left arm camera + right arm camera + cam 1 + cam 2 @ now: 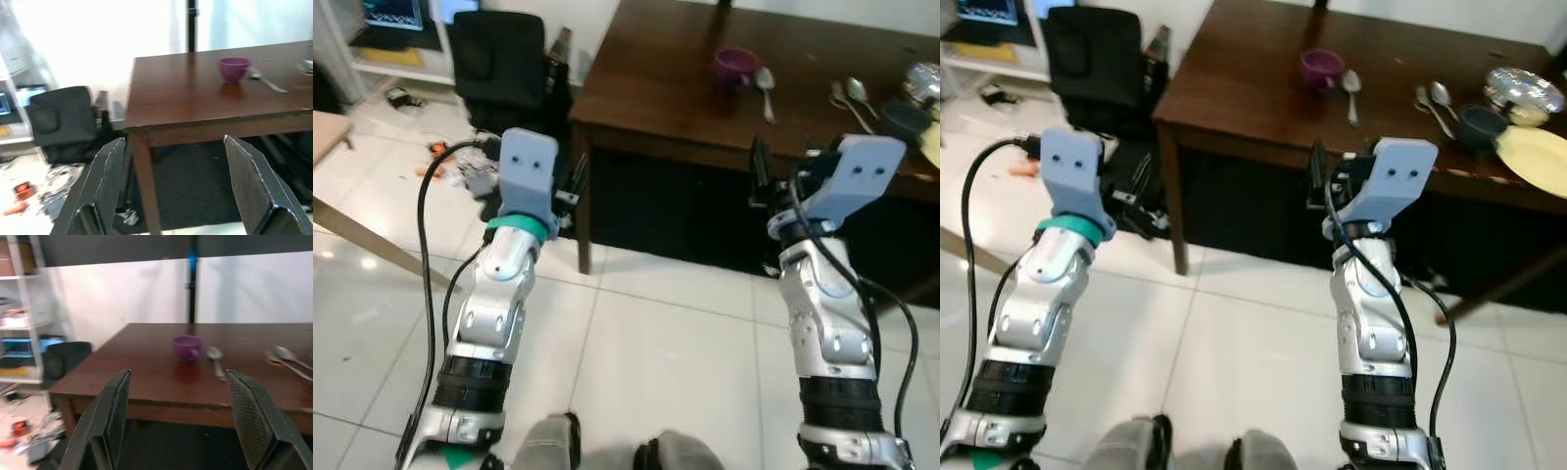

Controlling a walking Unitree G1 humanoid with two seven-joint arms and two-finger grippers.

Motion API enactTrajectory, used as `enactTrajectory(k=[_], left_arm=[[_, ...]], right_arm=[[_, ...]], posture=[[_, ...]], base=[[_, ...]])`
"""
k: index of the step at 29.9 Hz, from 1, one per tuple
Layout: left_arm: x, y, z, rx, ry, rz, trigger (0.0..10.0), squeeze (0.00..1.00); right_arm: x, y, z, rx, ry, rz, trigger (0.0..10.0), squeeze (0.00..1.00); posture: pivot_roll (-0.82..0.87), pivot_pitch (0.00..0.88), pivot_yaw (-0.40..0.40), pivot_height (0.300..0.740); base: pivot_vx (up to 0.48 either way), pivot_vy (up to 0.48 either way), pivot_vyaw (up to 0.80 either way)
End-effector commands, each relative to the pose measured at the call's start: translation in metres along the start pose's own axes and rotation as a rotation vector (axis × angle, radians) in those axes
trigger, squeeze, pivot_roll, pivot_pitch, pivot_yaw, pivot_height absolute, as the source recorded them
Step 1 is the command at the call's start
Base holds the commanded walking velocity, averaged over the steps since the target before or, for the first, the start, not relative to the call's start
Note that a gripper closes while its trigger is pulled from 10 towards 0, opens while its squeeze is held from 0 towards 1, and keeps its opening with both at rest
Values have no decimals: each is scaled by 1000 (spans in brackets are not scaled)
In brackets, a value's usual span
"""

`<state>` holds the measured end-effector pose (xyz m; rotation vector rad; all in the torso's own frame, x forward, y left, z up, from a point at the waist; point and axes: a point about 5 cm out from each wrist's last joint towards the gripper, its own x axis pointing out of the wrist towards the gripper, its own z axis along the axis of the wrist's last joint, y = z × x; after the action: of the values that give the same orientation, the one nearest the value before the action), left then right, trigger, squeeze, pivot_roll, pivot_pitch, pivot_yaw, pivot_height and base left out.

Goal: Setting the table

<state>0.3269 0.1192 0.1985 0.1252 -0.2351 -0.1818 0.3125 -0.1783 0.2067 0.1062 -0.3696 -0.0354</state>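
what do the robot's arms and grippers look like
Both arms are silver metal with black ribbed bands near the base and loose black cables. Each wrist carries a pale blue-grey block with two small dots. The left arm has a teal ring below its block. The jaws are long, black, cross-hatched inside.

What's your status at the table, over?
Left gripper and right gripper both open, empty, raised short of the table. Purple cup with a spoon beside it, untouched. Nothing between fingers and table edge.

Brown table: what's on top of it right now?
On the brown table: purple cup, spoon beside it, two more spoons, dark bowl, yellow plate, shiny bowl. Bowl contents can't be seen.
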Motion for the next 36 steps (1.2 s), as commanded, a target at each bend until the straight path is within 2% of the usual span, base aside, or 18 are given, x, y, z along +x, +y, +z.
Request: enactTrajectory(k=[1,6,36], left_arm=[[0,-2,-7,-9,38,-11,10000,0],[0,-3,-8,-10,43,-15,10000,0],[0,-1,-10,18,56,-5,10000,0]], right_arm=[[-1,-3,-2,18,16,-17,10000,0],[-2,-3,-3,10,22,-12,10000,0],[1,0,2,40,-1,-1,10000,0]], posture=[[36,45,13,740],[36,47,11,740],[41,60,15,740]], base=[[0,0,0],[0,0,0],[0,0,794]])
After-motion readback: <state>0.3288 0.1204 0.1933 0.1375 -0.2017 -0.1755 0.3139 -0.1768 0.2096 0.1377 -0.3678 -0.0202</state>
